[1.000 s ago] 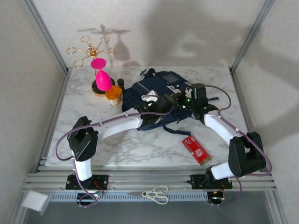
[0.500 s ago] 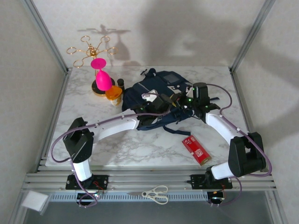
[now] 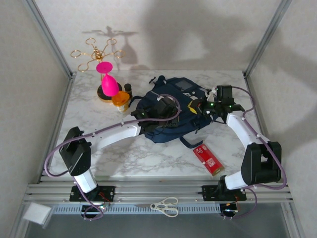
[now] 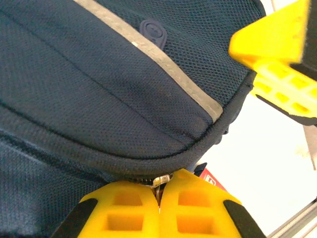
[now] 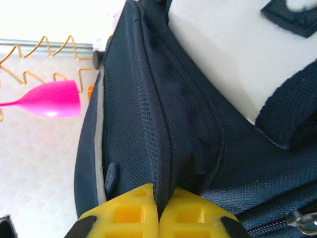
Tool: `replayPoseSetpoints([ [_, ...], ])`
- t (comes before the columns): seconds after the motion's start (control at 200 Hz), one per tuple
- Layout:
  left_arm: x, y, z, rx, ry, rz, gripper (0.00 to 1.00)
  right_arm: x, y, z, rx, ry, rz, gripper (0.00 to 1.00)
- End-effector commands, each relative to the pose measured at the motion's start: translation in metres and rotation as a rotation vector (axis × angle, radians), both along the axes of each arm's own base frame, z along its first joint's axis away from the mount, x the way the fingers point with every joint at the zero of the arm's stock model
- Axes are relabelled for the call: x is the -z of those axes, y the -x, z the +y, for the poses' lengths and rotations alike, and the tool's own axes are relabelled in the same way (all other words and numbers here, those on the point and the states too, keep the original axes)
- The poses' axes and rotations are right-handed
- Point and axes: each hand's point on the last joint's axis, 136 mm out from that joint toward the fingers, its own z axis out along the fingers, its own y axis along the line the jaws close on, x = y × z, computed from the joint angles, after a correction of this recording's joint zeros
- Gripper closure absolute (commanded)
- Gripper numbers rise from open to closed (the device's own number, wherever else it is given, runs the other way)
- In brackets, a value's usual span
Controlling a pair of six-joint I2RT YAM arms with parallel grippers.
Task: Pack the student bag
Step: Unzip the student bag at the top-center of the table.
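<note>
The student bag (image 3: 171, 130) lies flat in the middle of the marble table (image 3: 148, 159), toward the back, with both arms reaching onto it. The left hand (image 4: 159, 198) has its yellow fingers pressed together on the metal zipper pull (image 4: 161, 179) at the bag's edge. The right hand (image 5: 158, 204) is pinched tight on a fold of the navy fabric. A pink glass (image 3: 108, 82) and an orange bottle (image 3: 120, 100) sit just left of the bag, and a red box (image 3: 208, 159) lies near its front right.
</note>
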Motion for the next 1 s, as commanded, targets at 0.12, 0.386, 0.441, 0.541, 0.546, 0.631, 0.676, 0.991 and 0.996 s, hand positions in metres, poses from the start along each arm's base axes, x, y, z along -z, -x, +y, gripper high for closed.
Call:
replayPoseSetpoints([
  [0.12, 0.010, -0.016, 0.000, 0.069, -0.039, -0.019, 1.00, -0.021, 0.009, 0.004, 0.123, -0.083, -0.053, 0.44],
  [0.386, 0.012, -0.012, -0.010, 0.097, 0.027, 0.004, 1.00, -0.008, 0.022, 0.034, 0.232, -0.240, 0.092, 0.45],
  [0.441, 0.011, -0.011, -0.010, 0.095, 0.038, 0.004, 1.00, -0.003, 0.022, 0.036, 0.263, -0.241, 0.114, 0.47],
  [0.541, 0.008, -0.011, -0.011, 0.096, 0.052, 0.006, 1.00, -0.002, 0.015, 0.037, 0.312, -0.264, 0.107, 0.52],
  [0.546, 0.007, -0.011, -0.011, 0.095, 0.053, 0.005, 1.00, -0.002, 0.014, 0.037, 0.313, -0.266, 0.109, 0.52],
  [0.631, 0.009, -0.009, -0.012, 0.095, 0.063, 0.009, 1.00, -0.001, 0.003, 0.041, 0.333, -0.284, 0.107, 0.60],
  [0.676, 0.009, -0.009, -0.011, 0.090, 0.064, 0.015, 1.00, 0.003, 0.000, 0.045, 0.334, -0.287, 0.118, 0.66],
  [0.991, 0.001, 0.003, 0.015, -0.007, 0.042, 0.092, 1.00, 0.028, 0.007, 0.024, 0.375, -0.123, 0.066, 1.00],
  [0.996, 0.001, 0.003, 0.016, -0.010, 0.039, 0.096, 1.00, 0.028, 0.007, 0.024, 0.370, -0.121, 0.063, 1.00],
])
